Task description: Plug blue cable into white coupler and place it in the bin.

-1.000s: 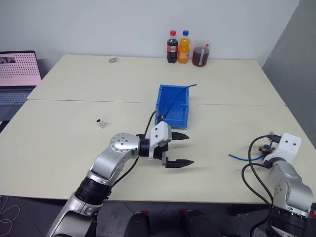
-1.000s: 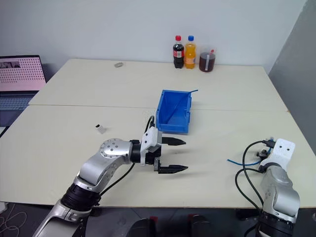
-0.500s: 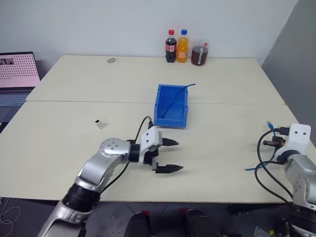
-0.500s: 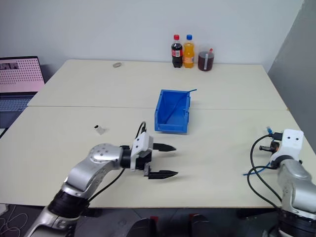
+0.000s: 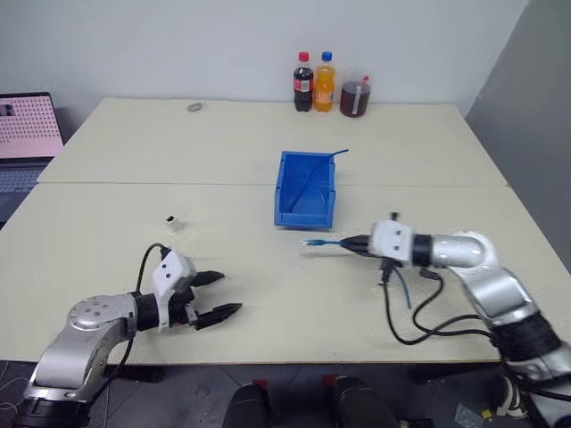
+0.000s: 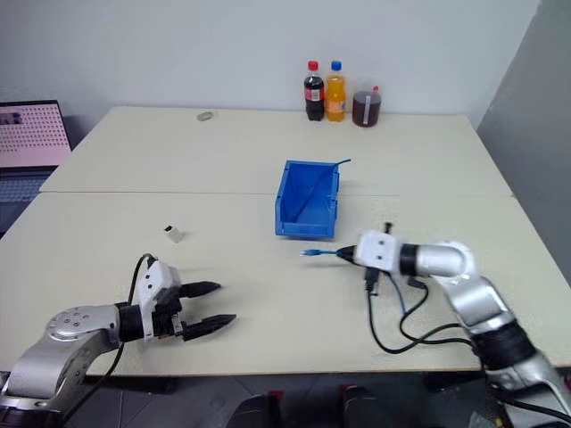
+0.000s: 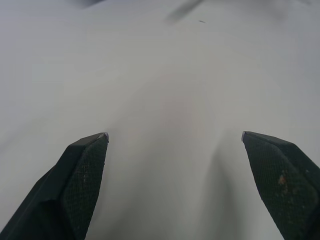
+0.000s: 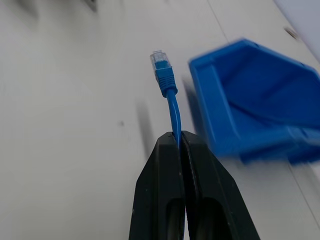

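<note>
So the right end effector (image 8: 180, 142) is clenched tight on the blue cable (image 8: 173, 107), pinching it a little way behind the plug. The short stub sticks out past the fingertips with the clear plug (image 8: 159, 60) at its tip, pointing left and hanging just above the worktop (image 5: 268, 267). The rest of the cable trails back under the wrist and dangles down by the arm's black wires. That arm reaches in from the right side, and the plug end sits just near of the bin (image 5: 305, 189), slightly to its right, not touching it.

The left end effector (image 5: 217, 296) is released, fingers spread wide with nothing between them, low over the near left part of the worktop and pointing right. In its wrist view it's just bare worktop between the two fingertips (image 7: 85, 165).

The white coupler (image 5: 173, 222) sits by itself on the worktop, far of the left end effector and well left of the bin, nothing touching it.

The bin is around the middle of the worktop with a darker thin blue cable (image 5: 323, 165) leaning in it and poking out over its far right corner. Way at the far edge there are two bottles (image 5: 314, 82) and a cup of dark drink (image 5: 354, 94), plus a small greyish ring thing (image 5: 194, 107) far left. A laptop (image 5: 27, 134) is off the left side.
</note>
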You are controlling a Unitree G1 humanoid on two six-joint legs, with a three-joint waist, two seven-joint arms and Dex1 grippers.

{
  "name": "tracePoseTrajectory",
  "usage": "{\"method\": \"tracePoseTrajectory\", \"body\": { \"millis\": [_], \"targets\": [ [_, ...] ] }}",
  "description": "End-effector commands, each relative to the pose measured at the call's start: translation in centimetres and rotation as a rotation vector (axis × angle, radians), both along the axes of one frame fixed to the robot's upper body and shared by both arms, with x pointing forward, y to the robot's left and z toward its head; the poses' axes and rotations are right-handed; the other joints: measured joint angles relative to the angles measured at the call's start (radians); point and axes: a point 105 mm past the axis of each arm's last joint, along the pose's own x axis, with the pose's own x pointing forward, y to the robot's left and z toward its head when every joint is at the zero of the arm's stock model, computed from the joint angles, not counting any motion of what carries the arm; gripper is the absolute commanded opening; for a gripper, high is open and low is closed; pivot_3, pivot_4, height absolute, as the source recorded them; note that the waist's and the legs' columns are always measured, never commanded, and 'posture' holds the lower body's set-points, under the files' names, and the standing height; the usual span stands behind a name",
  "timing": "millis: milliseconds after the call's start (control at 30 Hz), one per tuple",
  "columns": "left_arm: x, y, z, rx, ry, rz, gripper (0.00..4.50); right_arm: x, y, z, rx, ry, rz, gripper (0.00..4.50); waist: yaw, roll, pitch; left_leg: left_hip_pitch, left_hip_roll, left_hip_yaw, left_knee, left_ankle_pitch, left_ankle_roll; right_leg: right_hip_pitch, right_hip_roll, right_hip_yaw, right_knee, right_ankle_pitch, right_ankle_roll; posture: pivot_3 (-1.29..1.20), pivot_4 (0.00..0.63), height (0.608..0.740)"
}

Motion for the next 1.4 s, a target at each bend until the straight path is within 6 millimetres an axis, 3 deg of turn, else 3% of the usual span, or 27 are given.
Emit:
{"method": "tracePoseTrajectory", "body": {
  "millis": [33,233,400,600,767,933,1233,1267,1400],
  "targets": [
    [-0.1,1.3,1.0,0.002,-0.032,0.025,4.50,0.0,2.1,-0.7,-0.033,0.024,0.094,0.06,0.007,0.000,0.000,-0.001,0.000,0.000,0.000,0.000,0.000,-0.001,0.000,-0.001,0.000,0.001,-0.004,0.00,0.150,0.740],
    [-0.3,2.1,0.7,0.028,-0.024,0.022,4.50,1.0,4.8,-2.6,-0.072,0.052,0.138,0.06,0.024,0.000,0.000,-0.001,0.000,0.000,-0.001,0.000,-0.001,-0.001,0.000,-0.002,0.001,0.000,-0.007,0.00,0.150,0.740],
    [0.4,1.6,0.4,0.055,-0.045,-0.025,4.50,1.3,4.7,-3.5,-0.089,0.062,0.137,1.16,0.031,0.000,0.000,0.000,0.000,0.000,-0.001,0.000,-0.001,-0.001,0.000,-0.002,0.003,0.000,-0.007,0.00,0.150,0.740],
    [1.9,0.2,0.3,0.070,-0.078,-0.086,4.50,1.4,4.3,-2.7,-0.056,0.023,0.127,2.53,0.030,0.000,0.000,0.001,0.000,0.000,0.000,0.000,-0.001,-0.002,0.000,-0.002,0.008,0.000,-0.007,0.00,0.150,0.740],
    [3.2,-2.0,0.0,0.069,-0.091,-0.171,4.50,-1.0,3.1,-1.7,-0.002,0.170,0.120,3.78,0.039,0.000,0.000,0.001,0.000,-0.001,0.001,0.000,-0.001,-0.002,0.000,-0.002,0.011,0.000,-0.007,0.00,0.150,0.740],
    [4.1,-4.0,-1.0,0.070,-0.077,-0.229,4.50,-3.3,2.1,0.4,0.104,0.306,0.049,3.78,0.046,0.000,0.000,0.001,0.000,-0.001,0.002,0.000,-0.001,-0.002,0.001,-0.001,0.013,0.000,-0.007,0.00,0.150,0.740],
    [5.3,-6.1,-3.1,0.144,-0.078,-0.314,4.50,-4.5,0.4,0.3,0.171,0.331,-0.137,3.78,0.052,0.001,-0.001,0.000,-0.001,-0.002,0.011,0.000,0.000,0.000,0.001,-0.002,0.015,-0.003,-0.001,0.00,0.150,0.740],
    [5.3,-6.2,-3.1,0.148,-0.078,-0.320,4.14,-4.6,0.4,0.3,0.175,0.332,-0.146,3.82,0.051,0.001,-0.001,0.000,-0.001,-0.002,0.013,0.000,0.000,0.001,0.001,-0.002,0.015,-0.003,0.000,0.00,0.150,0.740],
    [5.2,-6.4,-3.5,0.164,-0.069,-0.346,3.36,-4.6,0.2,0.4,0.188,0.335,-0.171,3.82,0.049,0.000,-0.001,0.001,-0.001,-0.001,0.015,0.000,0.000,0.001,0.001,0.000,0.015,-0.001,0.003,0.00,0.150,0.740]
  ]
}}
